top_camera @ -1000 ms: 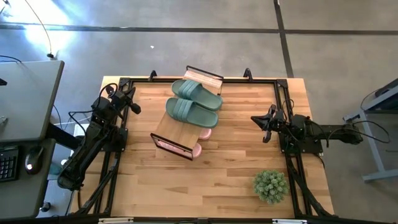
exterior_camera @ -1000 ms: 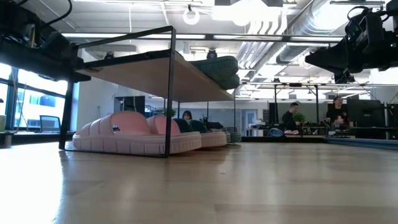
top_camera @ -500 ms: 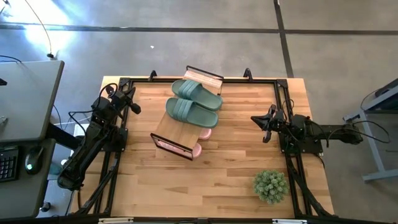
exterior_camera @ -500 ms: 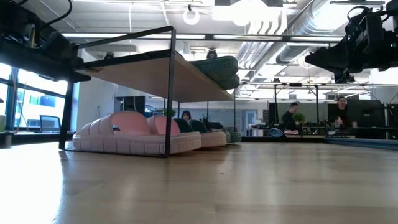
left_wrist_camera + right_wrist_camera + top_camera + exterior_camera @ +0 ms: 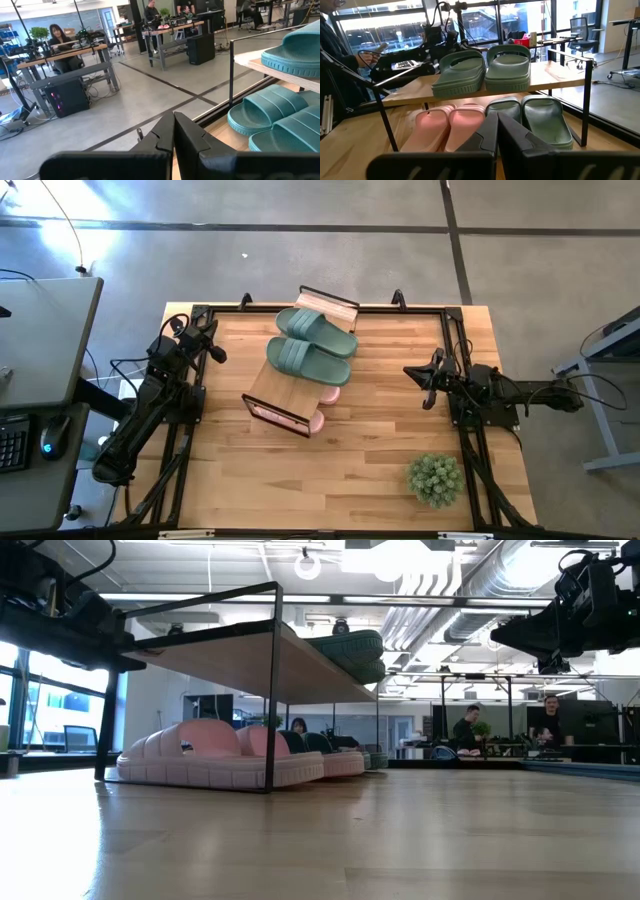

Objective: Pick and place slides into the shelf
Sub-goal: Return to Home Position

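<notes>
The shelf (image 5: 300, 365) stands at the table's far middle, its bamboo top (image 5: 555, 75) on a thin black wire frame. Two sage green slides (image 5: 312, 345) rest sole-down on the top plank. On the lower tier, a pale pink pair (image 5: 449, 125) and a green pair (image 5: 535, 117) sit side by side. My left gripper (image 5: 215, 352) is shut and empty at the table's far left. My right gripper (image 5: 420, 380) is shut and empty at the right edge, facing the shelf.
A small green potted plant (image 5: 434, 478) stands at the table's near right. A black frame (image 5: 455, 330) runs along the table's edges. Bare wood lies in front of the shelf. People sit at desks in the room beyond (image 5: 545, 725).
</notes>
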